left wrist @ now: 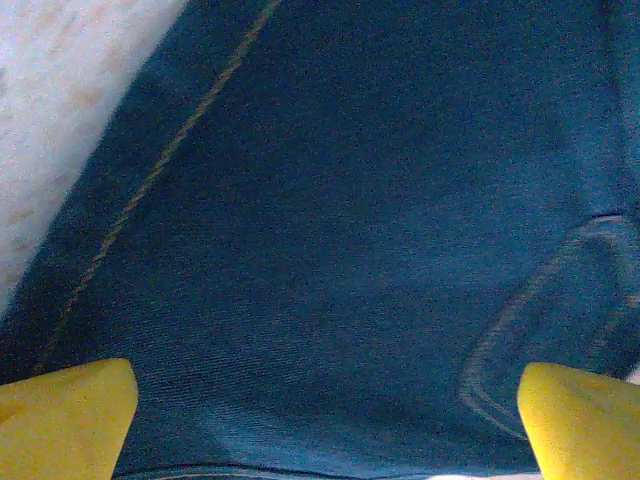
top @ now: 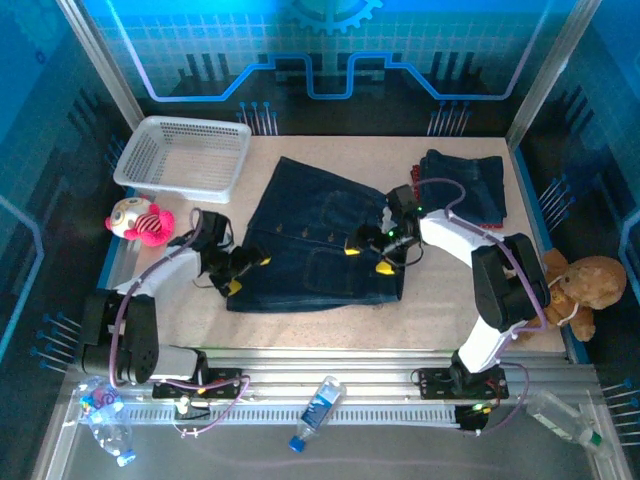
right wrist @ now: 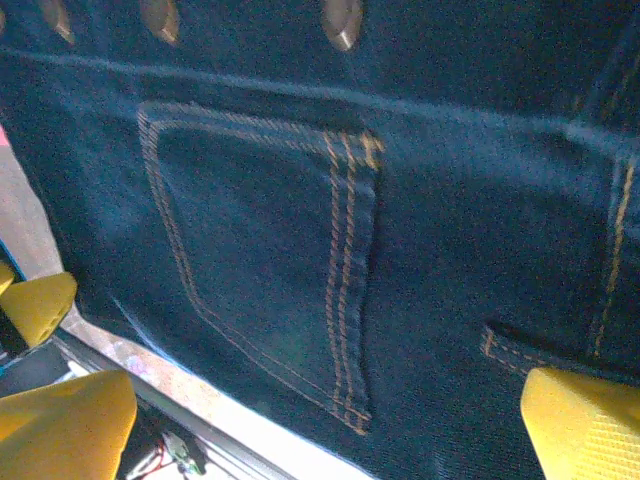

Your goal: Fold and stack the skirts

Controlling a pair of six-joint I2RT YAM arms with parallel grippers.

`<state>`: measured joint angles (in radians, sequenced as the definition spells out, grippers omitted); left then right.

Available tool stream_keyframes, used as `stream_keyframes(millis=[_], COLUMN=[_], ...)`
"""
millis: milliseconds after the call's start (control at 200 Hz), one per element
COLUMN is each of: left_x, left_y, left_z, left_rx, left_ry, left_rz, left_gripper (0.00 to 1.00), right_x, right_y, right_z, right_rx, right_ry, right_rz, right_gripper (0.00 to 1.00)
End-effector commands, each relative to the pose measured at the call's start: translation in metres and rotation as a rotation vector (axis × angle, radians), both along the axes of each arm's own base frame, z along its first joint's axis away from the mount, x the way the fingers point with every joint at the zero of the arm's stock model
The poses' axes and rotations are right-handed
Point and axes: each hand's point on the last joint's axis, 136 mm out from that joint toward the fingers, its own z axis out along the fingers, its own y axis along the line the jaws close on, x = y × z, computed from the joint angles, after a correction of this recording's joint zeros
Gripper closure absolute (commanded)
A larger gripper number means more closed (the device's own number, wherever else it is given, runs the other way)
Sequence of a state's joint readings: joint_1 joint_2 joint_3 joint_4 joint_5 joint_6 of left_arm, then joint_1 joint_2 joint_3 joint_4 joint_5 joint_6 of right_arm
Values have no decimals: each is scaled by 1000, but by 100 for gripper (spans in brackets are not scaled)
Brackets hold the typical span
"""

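A dark blue denim skirt (top: 320, 235) lies spread flat on the middle of the table, buttons and a stitched pocket (right wrist: 270, 260) facing up. A second denim skirt (top: 465, 185) lies folded at the back right. My left gripper (top: 248, 273) hovers open over the spread skirt's front left corner. In the left wrist view, its yellow fingertips (left wrist: 65, 415) stand wide apart over the denim (left wrist: 350, 200) with nothing between them. My right gripper (top: 368, 258) is open above the skirt's right half. Its yellow pads (right wrist: 585, 420) straddle the cloth near the pocket, holding nothing.
A white mesh basket (top: 185, 155) stands at the back left, with a pink-and-white plush toy (top: 140, 220) in front of it. A brown teddy bear (top: 580, 285) sits at the right edge. A water bottle (top: 318, 410) lies on the rail by the arm bases.
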<state>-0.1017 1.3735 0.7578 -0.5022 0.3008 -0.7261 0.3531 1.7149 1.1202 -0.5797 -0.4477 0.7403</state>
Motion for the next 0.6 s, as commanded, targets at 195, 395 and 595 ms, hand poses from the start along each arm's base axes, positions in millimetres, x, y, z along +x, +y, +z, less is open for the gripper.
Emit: stream_keyframes(millis=[195,395,595], left_x=[-5,-33,-56], left_y=[-89,-129,-134], left_z=[44,26,0], left_rx=[-164,-366,-364], left_ry=[-79,25,127], left_rz=[-122,-177,-257], left_gripper=[1,1,1], right_x=[99,133,123], right_y=[-52,-38,-22], right_z=[26,3,-32], right_rx=[-109,-50,-49], right_ry=[-203,-157,-85], right_rz=[-122,-88,-59], right_gripper=[0,0,0])
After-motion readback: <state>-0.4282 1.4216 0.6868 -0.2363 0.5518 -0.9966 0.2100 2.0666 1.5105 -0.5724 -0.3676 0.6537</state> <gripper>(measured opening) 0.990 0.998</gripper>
